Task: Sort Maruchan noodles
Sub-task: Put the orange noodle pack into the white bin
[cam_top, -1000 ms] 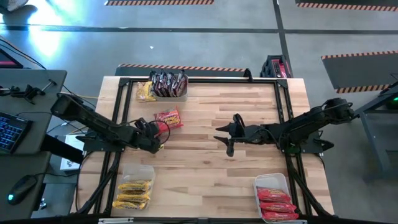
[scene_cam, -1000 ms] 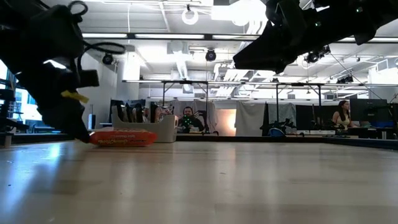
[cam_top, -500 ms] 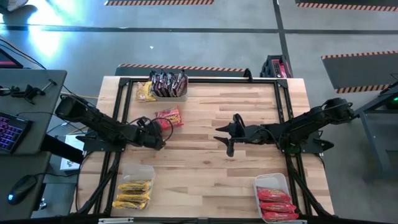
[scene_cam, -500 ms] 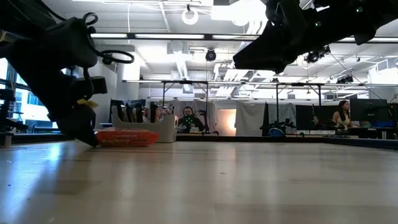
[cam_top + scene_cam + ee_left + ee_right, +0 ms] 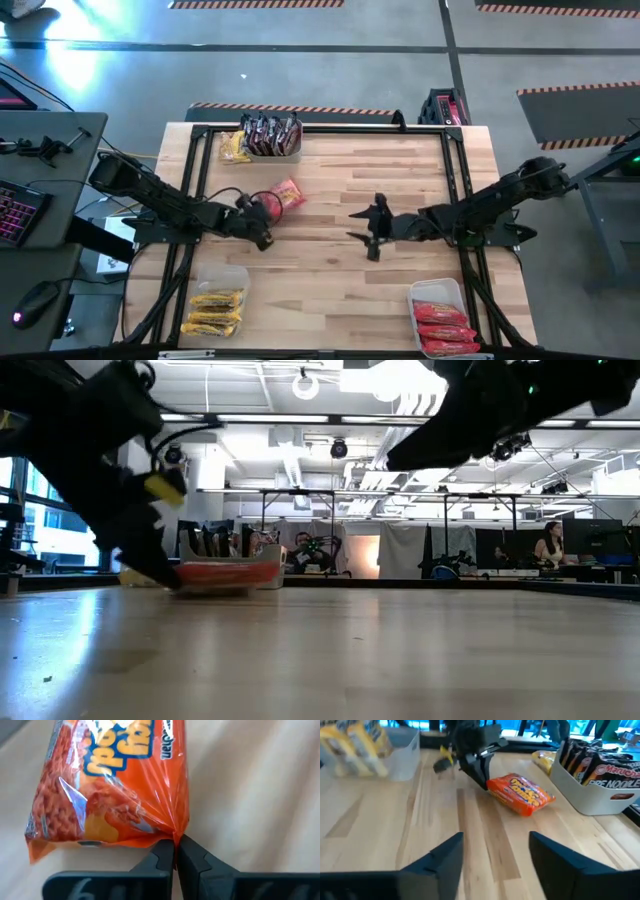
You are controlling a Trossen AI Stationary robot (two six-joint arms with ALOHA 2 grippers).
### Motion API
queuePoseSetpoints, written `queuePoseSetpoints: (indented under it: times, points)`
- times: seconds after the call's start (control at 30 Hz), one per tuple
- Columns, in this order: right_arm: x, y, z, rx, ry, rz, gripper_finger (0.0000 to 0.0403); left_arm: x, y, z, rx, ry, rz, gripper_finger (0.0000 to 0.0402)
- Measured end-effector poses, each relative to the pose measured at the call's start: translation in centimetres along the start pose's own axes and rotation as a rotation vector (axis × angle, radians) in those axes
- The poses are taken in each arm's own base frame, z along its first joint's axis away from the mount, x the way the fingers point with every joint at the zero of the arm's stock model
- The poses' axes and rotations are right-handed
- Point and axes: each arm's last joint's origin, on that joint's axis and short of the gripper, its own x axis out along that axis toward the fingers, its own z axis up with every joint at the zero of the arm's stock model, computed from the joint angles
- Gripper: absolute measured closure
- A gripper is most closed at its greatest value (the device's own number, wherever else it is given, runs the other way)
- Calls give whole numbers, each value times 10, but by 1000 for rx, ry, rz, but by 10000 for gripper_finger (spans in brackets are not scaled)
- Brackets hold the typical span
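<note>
Maruchan noodles packet (image 5: pixel 110 785), orange, pinched at its corner by left gripper (image 5: pixel 175 857); right gripper (image 5: pixel 495 855) spread.

Pale wood plank worktop (image 5: pixel 330 260) on a black frame. Grey concrete floor (image 5: pixel 330 70) with hazard-striped strips. Desk with keyboard (image 5: pixel 12 212) and mouse (image 5: pixel 35 300) alongside. Behind: open workshop, ceiling light strips (image 5: pixel 290 420), two seated people (image 5: pixel 300 550).

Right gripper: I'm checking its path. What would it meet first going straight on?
Probably the orange packet pinched by the left gripper; bare table lies between, though depth is uncertain.
</note>
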Motion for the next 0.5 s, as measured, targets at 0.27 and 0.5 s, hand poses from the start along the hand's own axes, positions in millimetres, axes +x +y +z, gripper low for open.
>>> queuePoseSetpoints:
  times: [0.27,0.5]
  points:
    - [10,41,31,-105,125,-36,90,-6,-21,23,10,-170,-306,401]
    - [60,73,45,-254,292,-137,73,-11,-27,33,-53,-251,-405,401]
